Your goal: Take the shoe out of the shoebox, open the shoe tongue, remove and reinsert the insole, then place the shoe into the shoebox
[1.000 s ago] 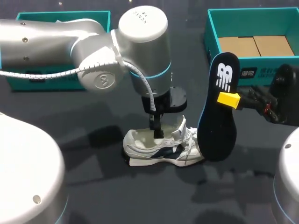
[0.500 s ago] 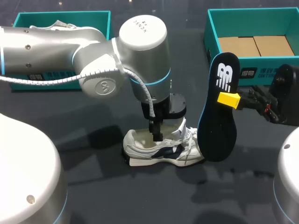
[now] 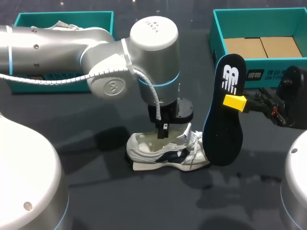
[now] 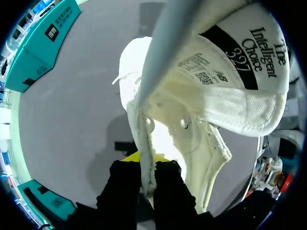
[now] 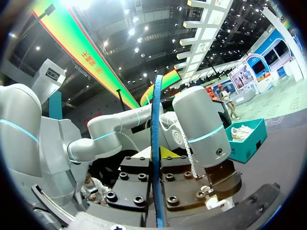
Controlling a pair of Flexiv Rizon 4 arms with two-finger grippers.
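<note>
Left shoebox (image 3: 86, 17), teal, at the far left. My left gripper (image 3: 163, 133) sits over the white-and-navy sneaker (image 3: 165, 152), which stands on its sole mid-surface (image 3: 105, 191). Its fingers (image 4: 125, 187) pinch an edge of the upper, beside the folded-back tongue (image 4: 230, 72). The right gripper (image 3: 236, 102) clamps the dark insole (image 3: 223, 134) upright, its lower end just beside the sneaker's toe. Right shoebox (image 3: 213, 33) behind.

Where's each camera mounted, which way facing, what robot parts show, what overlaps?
Head: fixed above and behind, looking down on the table; left gripper on the shoe, right gripper holding the insole.
Left wrist: at that wrist, looking along its fingers into the shoe pinched between them.
Right wrist: at that wrist, looking along the edge-on insole toward the left arm.
Shared: head and left wrist both show the shoe.
</note>
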